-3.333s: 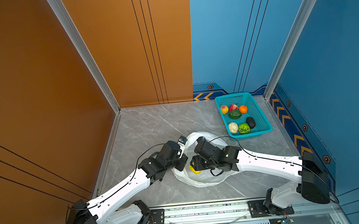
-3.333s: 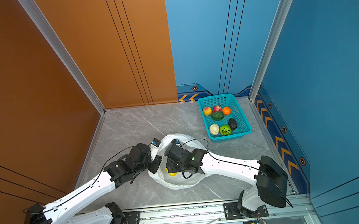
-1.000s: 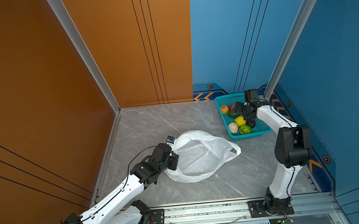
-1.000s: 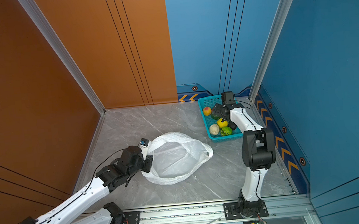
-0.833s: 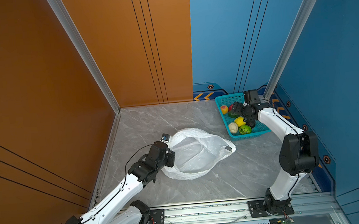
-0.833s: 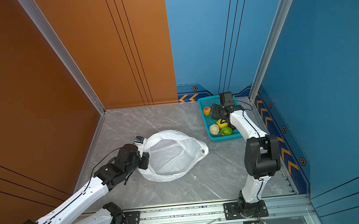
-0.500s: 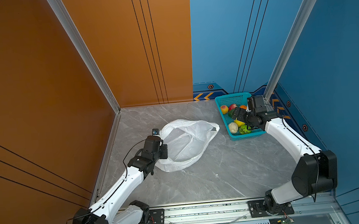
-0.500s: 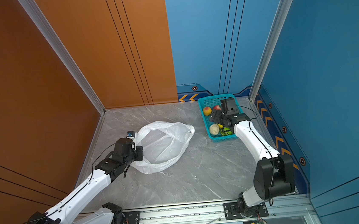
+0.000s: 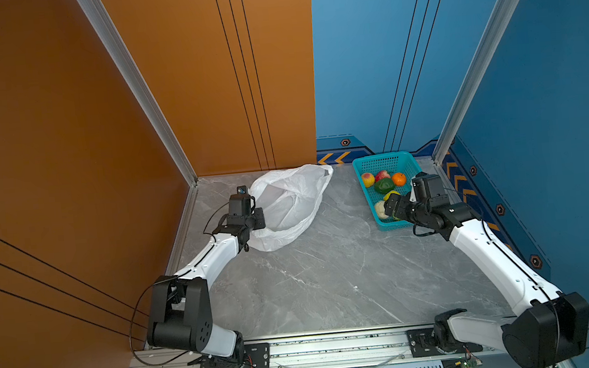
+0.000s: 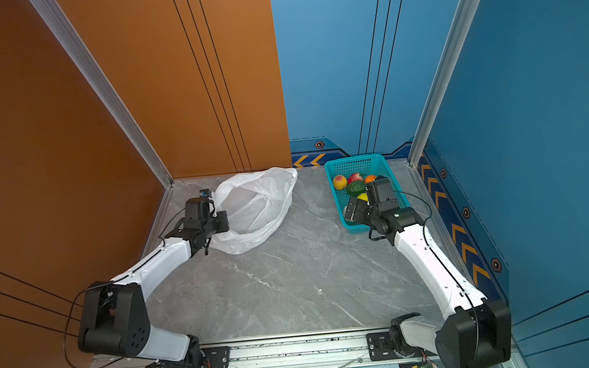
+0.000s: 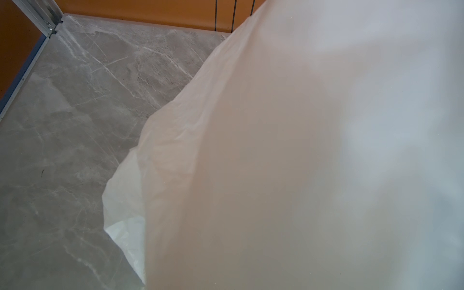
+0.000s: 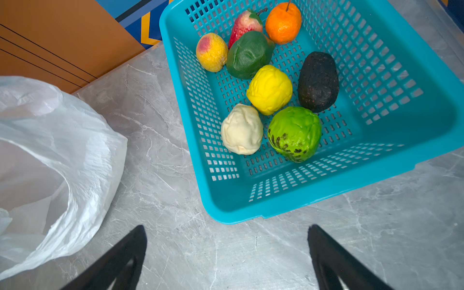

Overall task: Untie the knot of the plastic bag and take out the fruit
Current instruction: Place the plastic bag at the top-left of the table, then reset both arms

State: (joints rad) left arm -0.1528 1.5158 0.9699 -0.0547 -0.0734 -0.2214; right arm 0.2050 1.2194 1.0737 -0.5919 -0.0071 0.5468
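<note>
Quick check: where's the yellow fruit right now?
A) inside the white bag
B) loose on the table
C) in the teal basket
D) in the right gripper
C: the yellow fruit lies in the teal basket beside the black piece. The right gripper is open and empty, and the left gripper is shut on the edge of the plastic bag.

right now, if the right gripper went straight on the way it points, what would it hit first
Most likely the near rim of the teal basket, or the grey table just short of it; depth is unclear. The right gripper is open and empty, and the fruit lies deeper in.
</note>
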